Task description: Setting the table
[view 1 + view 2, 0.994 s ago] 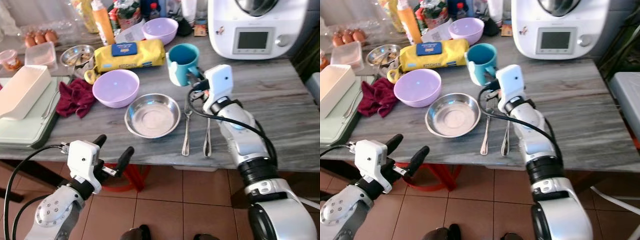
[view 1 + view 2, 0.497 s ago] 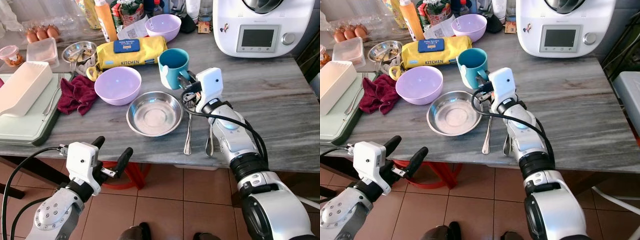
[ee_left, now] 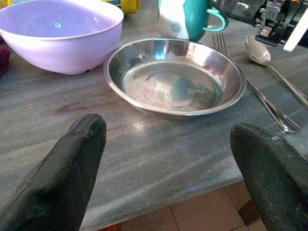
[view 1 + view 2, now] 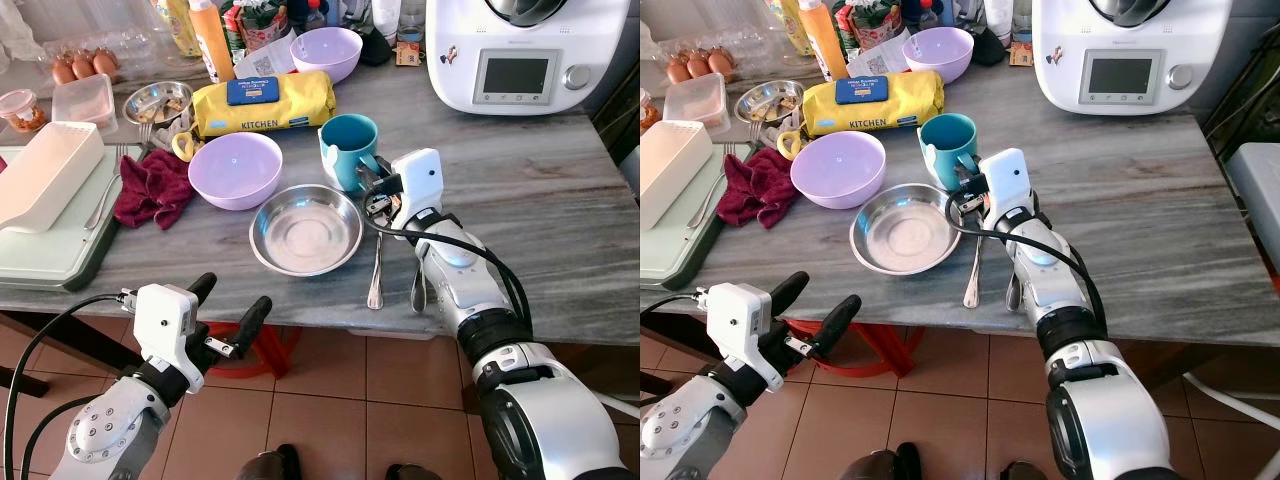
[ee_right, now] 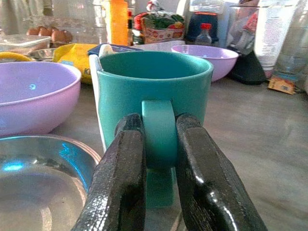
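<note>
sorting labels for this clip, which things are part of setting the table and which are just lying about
In the job:
- teal mug, handle clamped by right end effector
- steel plate
- fork
- spoon

Lying about:
- kitchen wipes pack
- red cloth
- eggs
- food processor

A glossy metal bowl [image 4: 306,229] and glazed teal mug [image 4: 349,150] stand on a matt, wood-grained table [image 4: 560,200].

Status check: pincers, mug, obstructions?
Right pincer shut on teal mug handle. Left pincer open, idle below table edge. Steel plate, fork close by.
</note>
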You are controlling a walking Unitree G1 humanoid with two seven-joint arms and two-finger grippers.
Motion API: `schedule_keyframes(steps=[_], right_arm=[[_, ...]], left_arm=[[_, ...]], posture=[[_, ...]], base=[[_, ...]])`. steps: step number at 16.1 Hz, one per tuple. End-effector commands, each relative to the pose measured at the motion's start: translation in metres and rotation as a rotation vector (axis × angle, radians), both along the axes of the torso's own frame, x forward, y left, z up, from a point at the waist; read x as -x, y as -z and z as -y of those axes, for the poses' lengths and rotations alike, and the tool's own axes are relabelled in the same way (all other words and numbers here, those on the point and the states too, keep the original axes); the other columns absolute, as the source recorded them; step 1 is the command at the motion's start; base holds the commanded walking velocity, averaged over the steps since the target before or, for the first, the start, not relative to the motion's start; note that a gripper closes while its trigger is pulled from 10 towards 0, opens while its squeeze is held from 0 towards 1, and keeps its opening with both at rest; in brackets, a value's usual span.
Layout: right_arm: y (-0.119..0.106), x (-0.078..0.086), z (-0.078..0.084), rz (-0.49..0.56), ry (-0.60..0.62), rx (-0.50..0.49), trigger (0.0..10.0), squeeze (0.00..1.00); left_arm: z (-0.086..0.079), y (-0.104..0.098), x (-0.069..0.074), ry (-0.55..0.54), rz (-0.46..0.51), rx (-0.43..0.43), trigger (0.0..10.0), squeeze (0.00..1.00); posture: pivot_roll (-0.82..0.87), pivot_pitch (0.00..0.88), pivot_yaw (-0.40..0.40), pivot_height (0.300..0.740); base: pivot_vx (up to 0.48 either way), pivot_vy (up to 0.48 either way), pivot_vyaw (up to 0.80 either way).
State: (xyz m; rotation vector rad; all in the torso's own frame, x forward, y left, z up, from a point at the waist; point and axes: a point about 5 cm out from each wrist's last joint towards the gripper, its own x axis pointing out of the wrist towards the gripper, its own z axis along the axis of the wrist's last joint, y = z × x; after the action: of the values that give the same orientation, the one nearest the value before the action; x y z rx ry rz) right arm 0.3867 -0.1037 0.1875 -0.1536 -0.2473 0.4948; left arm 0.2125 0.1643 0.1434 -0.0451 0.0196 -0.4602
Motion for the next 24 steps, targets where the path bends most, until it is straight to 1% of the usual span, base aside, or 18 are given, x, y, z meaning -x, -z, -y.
schedule_keyframes(steps=[1, 2, 5, 11, 13, 16, 17, 18, 19, 21, 23, 24], right_arm=[[-0.008, -0.001, -0.005, 0.029, -0.02, -0.014, 10.0, 0.28], [-0.008, -0.001, -0.007, 0.033, -0.025, -0.018, 10.0, 1.0], [-0.009, -0.002, -0.009, 0.04, -0.026, -0.024, 10.0, 1.0], [-0.007, -0.002, -0.006, 0.042, -0.018, -0.015, 10.0, 1.0], [-0.009, -0.002, -0.006, 0.06, -0.012, -0.009, 10.0, 1.0], [-0.027, -0.001, -0.002, 0.151, -0.002, -0.007, 10.0, 1.0], [-0.036, 0.002, 0.0, 0.201, 0.008, -0.024, 10.0, 1.0], [-0.038, 0.005, 0.002, 0.223, 0.01, -0.026, 10.0, 1.0], [-0.038, 0.01, 0.007, 0.245, 0.032, -0.036, 10.0, 1.0], [-0.033, 0.024, 0.021, 0.277, 0.133, -0.044, 10.0, 1.0], [-0.026, 0.035, 0.027, 0.282, 0.169, -0.035, 10.0, 1.0], [-0.022, 0.043, 0.03, 0.276, 0.191, -0.036, 10.0, 1.0]], left_arm=[[-0.002, -0.001, 0.003, 0.008, -0.007, -0.014, 10.0, 0.0], [-0.002, -0.001, 0.002, 0.008, -0.007, -0.015, 10.0, 0.0], [0.0, 0.0, 0.001, 0.011, -0.01, -0.011, 10.0, 0.0], [-0.001, 0.001, -0.002, 0.004, -0.007, -0.014, 10.0, 0.0], [0.0, 0.001, -0.003, 0.003, -0.004, -0.012, 10.0, 0.0], [0.002, 0.001, -0.006, 0.002, 0.005, -0.006, 10.0, 0.0], [0.004, 0.001, -0.009, 0.007, 0.014, 0.004, 10.0, 0.0], [0.005, 0.001, -0.011, 0.009, 0.016, 0.007, 10.0, 0.0], [0.007, 0.002, -0.013, 0.012, 0.021, 0.011, 10.0, 0.0], [0.01, 0.002, -0.019, 0.011, 0.036, 0.023, 10.0, 0.0], [0.011, 0.002, -0.025, -0.003, 0.05, 0.032, 10.0, 0.0], [0.013, 0.002, -0.029, -0.01, 0.057, 0.043, 10.0, 0.0]], posture=[[0.11, 0.208, 0.08, 0.74], [0.11, 0.205, 0.08, 0.74], [0.11, 0.196, 0.08, 0.74], [0.11, 0.187, 0.078, 0.74], [0.11, 0.182, 0.077, 0.74], [0.1, 0.17, 0.068, 0.74], [0.08, 0.159, 0.063, 0.74], [0.08, 0.154, 0.061, 0.74], [0.06, 0.137, 0.055, 0.74], [0.04, 0.122, 0.052, 0.74], [0.02, 0.11, 0.052, 0.74], [-0.01, 0.096, 0.055, 0.74]], base=[[0.0, 0.0, 0.0], [0.0, 0.0, 0.0], [0.0, 0.0, 0.0], [0.0, 0.0, 0.0], [0.0, 0.0, 0.0], [0.0, 0.0, 0.0], [0.0, 0.0, 0.0], [0.0, 0.0, 0.0], [0.0, 0.0, 0.0], [0.0, 0.0, 0.0], [0.0, 0.0, 0.0], [0.0, 0.0, 0.0]])
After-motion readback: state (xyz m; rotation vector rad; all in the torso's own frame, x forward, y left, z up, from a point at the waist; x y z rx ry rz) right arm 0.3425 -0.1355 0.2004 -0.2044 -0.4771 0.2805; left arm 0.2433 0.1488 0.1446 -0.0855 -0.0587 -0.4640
